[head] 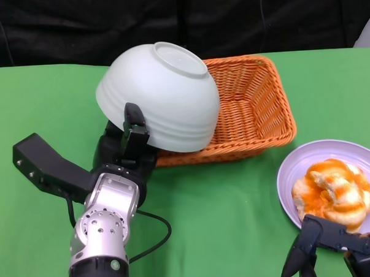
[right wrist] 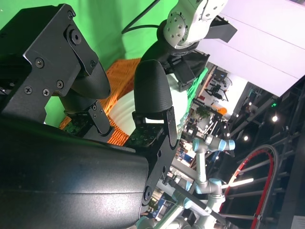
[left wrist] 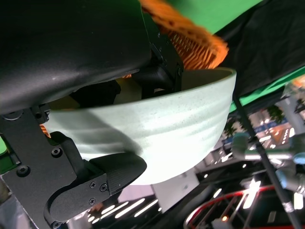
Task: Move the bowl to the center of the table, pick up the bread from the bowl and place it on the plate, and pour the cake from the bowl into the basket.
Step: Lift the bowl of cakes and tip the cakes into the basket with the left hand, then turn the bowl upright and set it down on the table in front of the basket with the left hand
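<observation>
In the head view the left hand [head: 129, 147] sat left of centre in the frame, its black fingers clamped on the rim of the pale bowl [head: 161, 96]. The bowl was tipped almost upside down, its foot ring turned up toward the top of the frame and its mouth facing down over the near left corner of the orange wicker basket [head: 251, 108]. The basket stood on the green tabletop [head: 42, 102] in the upper middle of the frame, partly hidden behind the bowl. The left wrist view showed the same hold from close by: one finger [left wrist: 112, 174] lay against the bowl's [left wrist: 157, 133] ribbed outer wall, another part of the hand reached inside the rim, and the basket's [left wrist: 190, 40] weave showed just beyond. Whether the cake lay inside the bowl or the basket could not be told.

At the lower right of the head view a lilac plate [head: 297, 170] carried the bread [head: 335, 193], streaked with orange. The right hand [head: 337, 245] rested low at the plate's near edge, holding nothing. In the right wrist view its fingers [right wrist: 152, 95] stood apart.
</observation>
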Tool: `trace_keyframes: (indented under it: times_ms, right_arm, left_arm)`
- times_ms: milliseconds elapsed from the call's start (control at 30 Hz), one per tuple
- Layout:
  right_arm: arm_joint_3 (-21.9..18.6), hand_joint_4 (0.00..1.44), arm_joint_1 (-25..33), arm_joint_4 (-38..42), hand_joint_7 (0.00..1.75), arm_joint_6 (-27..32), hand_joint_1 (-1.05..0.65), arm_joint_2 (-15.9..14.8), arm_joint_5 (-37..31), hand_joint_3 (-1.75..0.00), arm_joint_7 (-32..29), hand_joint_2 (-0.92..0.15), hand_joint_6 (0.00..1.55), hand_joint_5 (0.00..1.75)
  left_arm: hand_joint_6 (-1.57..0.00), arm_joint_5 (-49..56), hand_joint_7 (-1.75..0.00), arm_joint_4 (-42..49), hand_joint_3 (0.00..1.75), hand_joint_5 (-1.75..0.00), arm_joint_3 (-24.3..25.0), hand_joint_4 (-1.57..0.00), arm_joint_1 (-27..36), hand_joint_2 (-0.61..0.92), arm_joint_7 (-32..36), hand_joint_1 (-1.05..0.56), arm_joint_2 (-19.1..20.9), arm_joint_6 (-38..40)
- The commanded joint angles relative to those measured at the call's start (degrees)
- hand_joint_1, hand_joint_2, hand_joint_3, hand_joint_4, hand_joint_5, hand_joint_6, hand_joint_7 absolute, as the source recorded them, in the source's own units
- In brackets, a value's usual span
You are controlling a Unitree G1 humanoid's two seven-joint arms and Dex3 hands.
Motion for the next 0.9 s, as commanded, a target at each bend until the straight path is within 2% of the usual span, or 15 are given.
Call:
trace_keyframes:
  times_ms: [33, 167, 300, 500, 733, 833, 900]
  right_arm:
    - [0.0, 0.98, 0.6, -1.2, 1.56, 0.2, 0.21, -0.4, -0.2, -1.75, 0.0, -0.18, 0.80, 1.75]
    - [0.0, 0.98, 0.3, -1.0, 1.56, -0.1, 0.22, -0.5, 0.2, -1.75, 0.1, -0.18, 0.80, 1.75]
    - [-0.1, 0.99, 0.1, -0.8, 1.56, -0.1, 0.22, -0.6, 0.4, -1.75, 0.1, -0.18, 0.80, 1.75]
    - [-0.3, 0.99, 0.2, -1.0, 1.56, 0.3, 0.22, -0.7, 0.6, -1.75, 0.4, -0.18, 0.80, 1.75]
    - [-0.3, 0.99, 0.2, -1.0, 1.55, 0.3, 0.22, -0.7, 0.6, -1.75, 0.4, -0.18, 0.81, 1.75]
    - [-0.6, 0.99, 0.1, -1.2, 1.55, 0.5, 0.22, -0.7, 0.8, -1.75, 0.4, -0.18, 0.81, 1.75]
    - [-0.6, 0.99, 0.1, -1.3, 1.55, 0.5, 0.22, -0.6, 0.8, -1.75, 0.5, -0.18, 0.81, 1.75]
  left_arm:
    - [-0.76, -0.2, -1.75, 0.9, 1.50, -1.75, -0.2, -1.10, -3.0, 0.41, -4.4, -0.30, 0.2, 1.3]
    - [-0.85, 3.2, -1.75, 1.8, 1.62, -1.75, -2.9, -1.10, -1.6, 0.30, -16.4, -0.29, 2.5, -0.6]
    - [-0.90, 6.6, -1.75, 2.0, 1.65, -1.75, -4.4, -1.10, -0.7, 0.27, -24.0, -0.26, 3.8, -3.3]
    - [-0.90, 11.1, -1.75, 0.4, 1.65, -1.75, -6.1, -1.08, 0.9, 0.30, -28.9, -0.20, 4.2, -7.9]
    - [-0.90, 11.9, -1.75, 0.6, 1.64, -1.75, -5.7, -1.07, 0.9, 0.31, -29.8, -0.19, 3.9, -8.5]
    - [-0.89, 21.8, -1.74, -7.1, 1.54, -1.75, -12.9, -1.06, 5.4, 0.34, -35.7, -0.18, 8.7, -16.8]
    - [-0.89, 23.7, -1.73, -8.5, 1.50, -1.75, -14.2, -1.06, 6.4, 0.35, -36.6, -0.18, 9.5, -18.4]
